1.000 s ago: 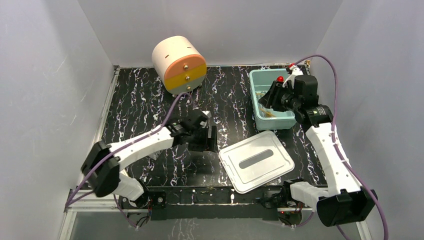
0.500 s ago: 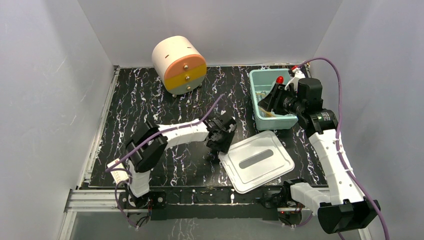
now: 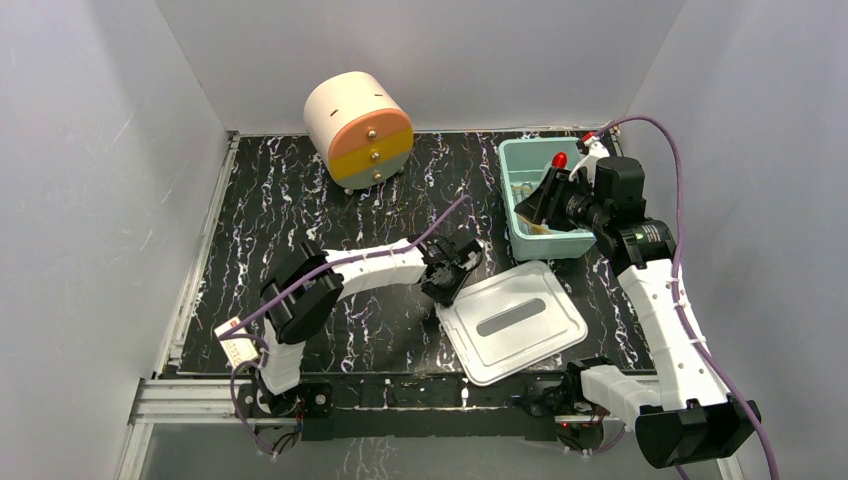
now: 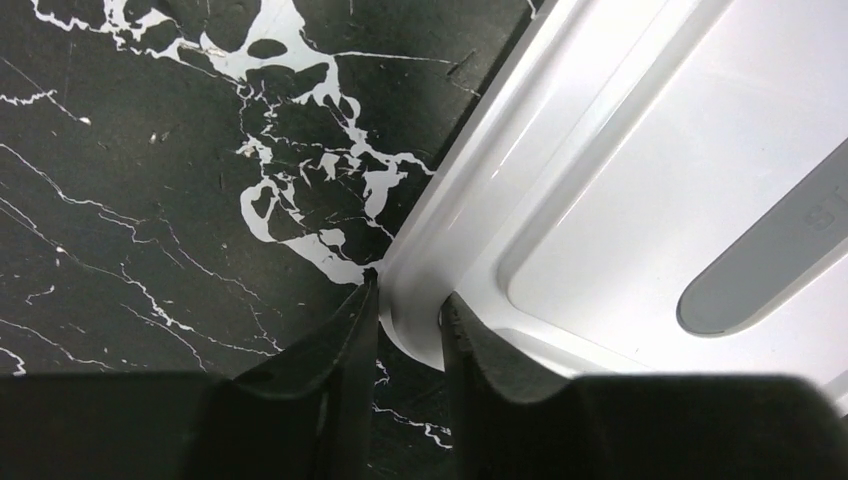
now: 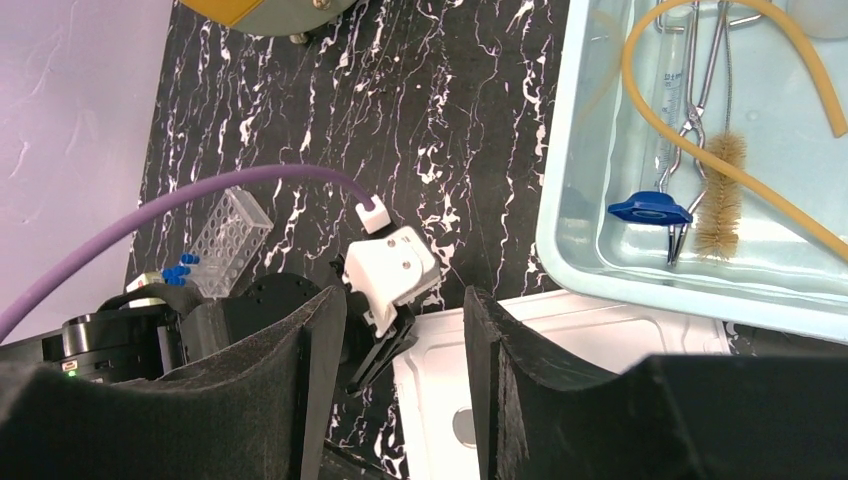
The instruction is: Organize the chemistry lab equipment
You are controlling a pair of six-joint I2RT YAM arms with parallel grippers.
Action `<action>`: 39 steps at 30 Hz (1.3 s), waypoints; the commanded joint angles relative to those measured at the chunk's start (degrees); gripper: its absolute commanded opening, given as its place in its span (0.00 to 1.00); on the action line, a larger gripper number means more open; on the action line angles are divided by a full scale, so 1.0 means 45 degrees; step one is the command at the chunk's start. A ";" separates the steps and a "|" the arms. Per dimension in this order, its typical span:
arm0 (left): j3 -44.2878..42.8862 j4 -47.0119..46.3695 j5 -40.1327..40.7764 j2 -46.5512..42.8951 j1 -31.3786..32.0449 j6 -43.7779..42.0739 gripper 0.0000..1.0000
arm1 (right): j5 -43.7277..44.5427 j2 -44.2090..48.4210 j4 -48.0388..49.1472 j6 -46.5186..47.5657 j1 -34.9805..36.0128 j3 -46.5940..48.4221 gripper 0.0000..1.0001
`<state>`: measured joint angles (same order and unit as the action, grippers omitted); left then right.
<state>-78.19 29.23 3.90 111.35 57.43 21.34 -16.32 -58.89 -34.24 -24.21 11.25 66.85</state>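
Note:
My left gripper [image 3: 446, 284] is down at the far left corner of the white lid [image 3: 515, 320]. In the left wrist view both fingers pinch that corner's rim [image 4: 410, 310], so it is shut on the lid. My right gripper [image 3: 535, 205] hangs open above the teal bin [image 3: 512, 150], nothing between its fingers [image 5: 320, 380]. Inside the bin lie tan tubing [image 5: 700, 90], metal forceps [image 5: 690, 120], a brown-bristled brush [image 5: 722, 170] and a blue-capped tube [image 5: 650, 210]. A clear tube rack [image 5: 230, 240] with blue-capped tubes [image 5: 178, 270] lies by the left arm. A white squeeze bottle [image 3: 594, 146] stands by the bin's far right corner.
The cream, orange and yellow drawer unit [image 3: 358, 128] stands at the back of the black marble table [image 3: 280, 200]. Grey walls close in on three sides. The left arm's purple cable [image 5: 250, 185] arcs over the table's middle.
My left arm came down to the lid's corner, and its jaws narrowed onto the rim. My right arm shifted slightly, then held over the bin.

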 commanded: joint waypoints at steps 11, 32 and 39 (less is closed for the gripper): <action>0.2470 0.1296 0.1759 -0.1842 0.0138 -0.0013 0.10 | -0.0110 0.0280 0.0452 -0.0260 -0.0060 -0.0009 0.56; 0.5359 0.2137 0.2053 -0.5876 -0.2264 0.5879 0.07 | -0.0940 -0.0561 0.0358 0.0203 0.0193 -0.0069 0.56; 0.5293 0.1554 0.1914 -0.4970 -0.2272 0.5675 0.29 | 0.1721 -0.1366 0.0058 0.0086 0.3306 0.0256 0.56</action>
<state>-54.22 37.19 12.69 87.39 47.13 46.13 -15.44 -63.64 -34.09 -23.83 17.93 65.78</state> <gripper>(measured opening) 0.246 0.558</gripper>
